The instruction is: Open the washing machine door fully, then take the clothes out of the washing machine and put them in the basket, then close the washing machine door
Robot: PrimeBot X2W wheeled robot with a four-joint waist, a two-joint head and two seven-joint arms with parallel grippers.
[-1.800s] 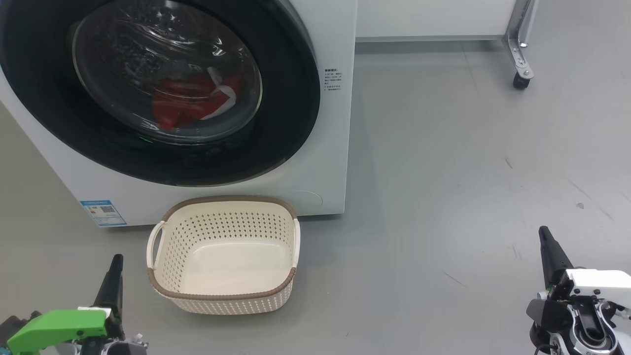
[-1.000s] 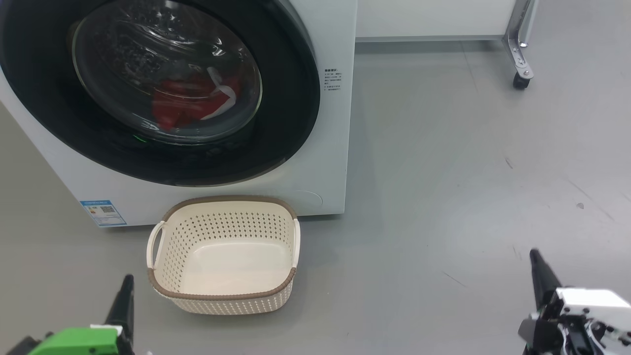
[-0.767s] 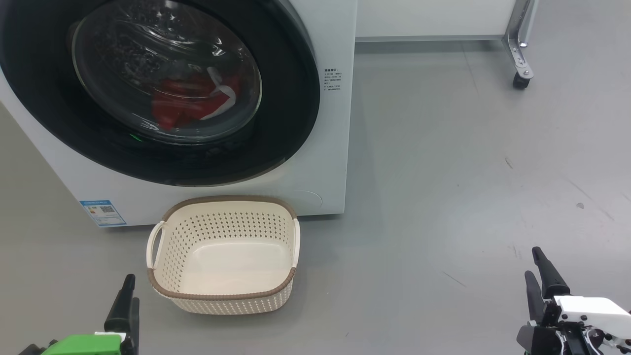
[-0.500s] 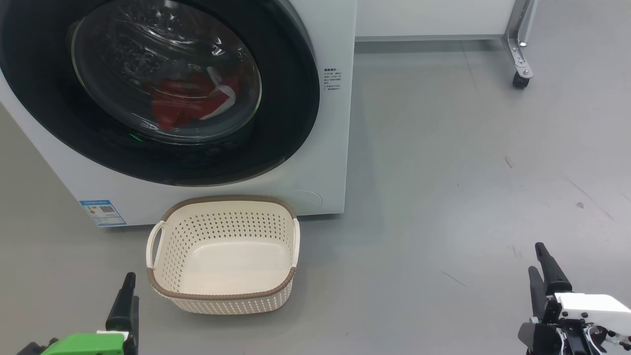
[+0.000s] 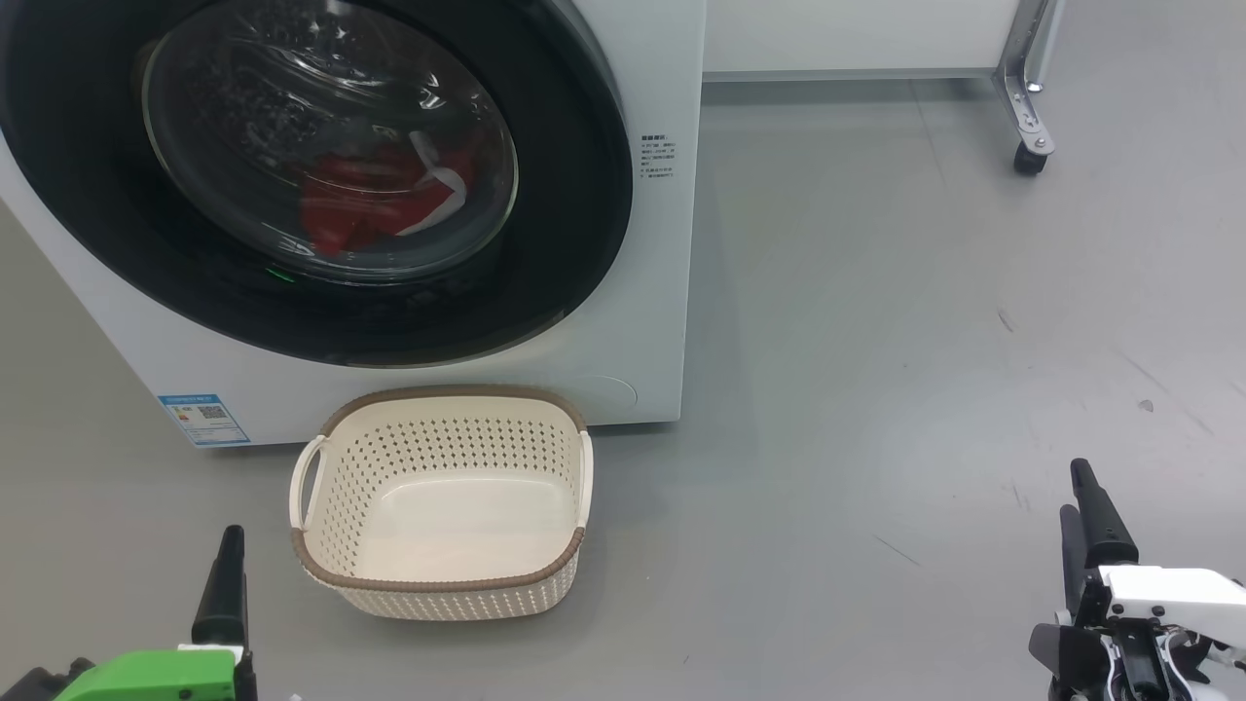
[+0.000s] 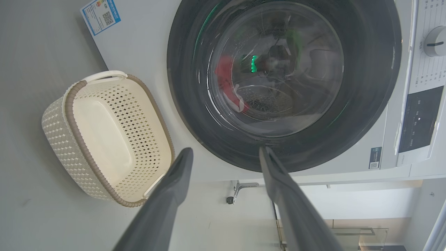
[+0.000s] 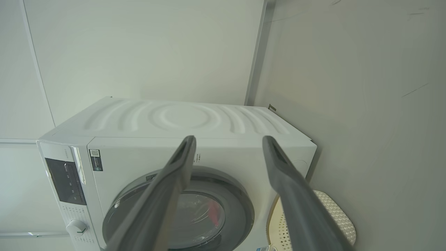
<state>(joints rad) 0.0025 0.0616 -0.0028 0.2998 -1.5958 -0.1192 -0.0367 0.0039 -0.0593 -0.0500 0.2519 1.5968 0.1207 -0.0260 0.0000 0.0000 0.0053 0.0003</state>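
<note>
On the floor [image 5: 876, 341] just before the washing machine [image 5: 652, 292], the perforated cream basket [image 5: 438, 586] lies with its long axis parallel to the closed, black-rimmed washing machine door [image 5: 574, 224]; red clothes [image 5: 350, 209] sit behind its glass. Wrist views add the control knob [image 6: 435, 41]; left gripper [image 6: 225, 150] and right gripper [image 7: 228, 137] fingers stand wide apart, empty.

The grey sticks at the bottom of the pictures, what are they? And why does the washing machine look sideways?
They are parts of a robot's two claws. One picture comes from a camera on its head, looking down at the washing machine and the empty basket on the floor. The other two come from cameras on its wrists, which are turned, so things look sideways. The left claw and the right claw are open and hold nothing. The washing machine door is shut, with red clothes behind its glass.
</note>
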